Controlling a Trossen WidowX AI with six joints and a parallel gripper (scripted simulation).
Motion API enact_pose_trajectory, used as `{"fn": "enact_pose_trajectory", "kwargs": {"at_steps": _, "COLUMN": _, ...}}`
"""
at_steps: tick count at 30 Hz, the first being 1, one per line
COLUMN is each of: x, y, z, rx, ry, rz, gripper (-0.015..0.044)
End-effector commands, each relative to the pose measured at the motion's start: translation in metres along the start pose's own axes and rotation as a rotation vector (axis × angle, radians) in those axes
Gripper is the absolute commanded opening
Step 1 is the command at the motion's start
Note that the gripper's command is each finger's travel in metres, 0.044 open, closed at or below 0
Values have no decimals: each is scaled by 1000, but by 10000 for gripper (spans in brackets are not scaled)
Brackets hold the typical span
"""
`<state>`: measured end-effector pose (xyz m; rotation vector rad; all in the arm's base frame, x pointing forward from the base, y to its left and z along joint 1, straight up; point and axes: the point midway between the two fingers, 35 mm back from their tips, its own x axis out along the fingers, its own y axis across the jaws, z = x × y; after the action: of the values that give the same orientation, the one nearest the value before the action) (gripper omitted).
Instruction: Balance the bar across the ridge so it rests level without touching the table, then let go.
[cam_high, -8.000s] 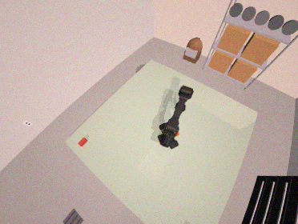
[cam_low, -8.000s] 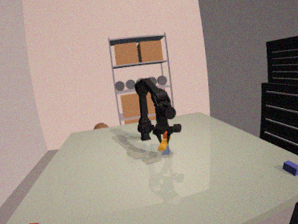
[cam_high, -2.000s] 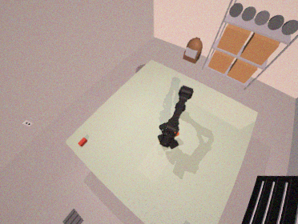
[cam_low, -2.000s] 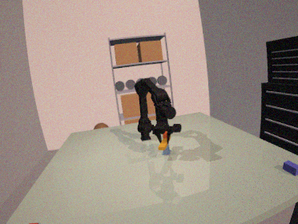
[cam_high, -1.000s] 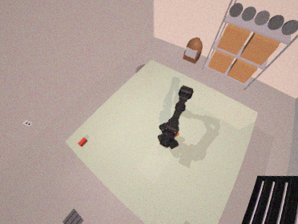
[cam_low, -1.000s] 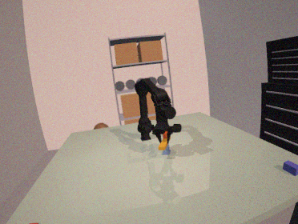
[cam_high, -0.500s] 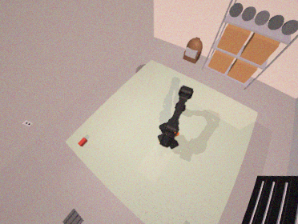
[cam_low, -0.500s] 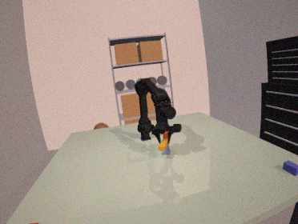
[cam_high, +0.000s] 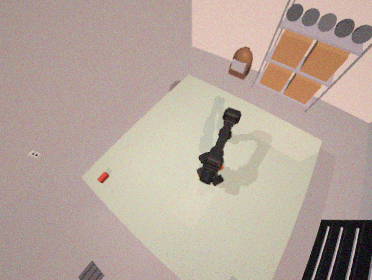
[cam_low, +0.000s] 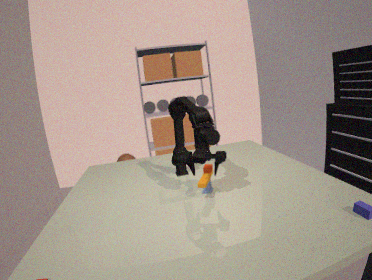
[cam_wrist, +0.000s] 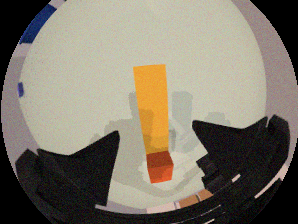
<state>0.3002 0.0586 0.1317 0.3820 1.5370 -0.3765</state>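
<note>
The bar (cam_low: 204, 180) (cam_wrist: 152, 110) is yellow-orange with a red-orange end block.

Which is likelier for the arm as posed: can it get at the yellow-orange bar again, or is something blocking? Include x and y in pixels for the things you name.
Probably yes: the jaws stand open on either side of the bar (cam_low: 204, 181) (cam_wrist: 152, 107), nothing visible between.

The robot arm (cam_high: 220, 145) (cam_low: 187, 107) is black all over, with chunky rounded joints and slimmer links between. Its fingers (cam_low: 216, 167) are black too, broad at the back, narrowing to points; one shows stepped notches.
</note>
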Motion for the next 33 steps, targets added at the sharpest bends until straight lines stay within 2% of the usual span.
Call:
{"fn": "enact_pose_trajectory", "kwargs": {"at_steps": 1, "x": -43, "y": 2, "z": 3, "rx": 0, "ry": -20, "rz": 16, "gripper": 440}}
{"fn": "enact_pose_trajectory", "kwargs": {"at_steps": 4, "x": -74, "y": 0, "z": -1, "rx": 0, "ry": -19, "rz": 16, "gripper": 440}}
{"fn": "enact_pose_trajectory", "kwargs": {"at_steps": 6, "x": -81, "y": -1, "z": -2, "rx": 0, "ry": -19, "rz": 16, "gripper": 440}}
{"fn": "enact_pose_trajectory", "kwargs": {"at_steps": 33, "x": -81, "y": -1, "z": -2, "rx": 0, "ry": -19, "rz": 16, "gripper": 440}}
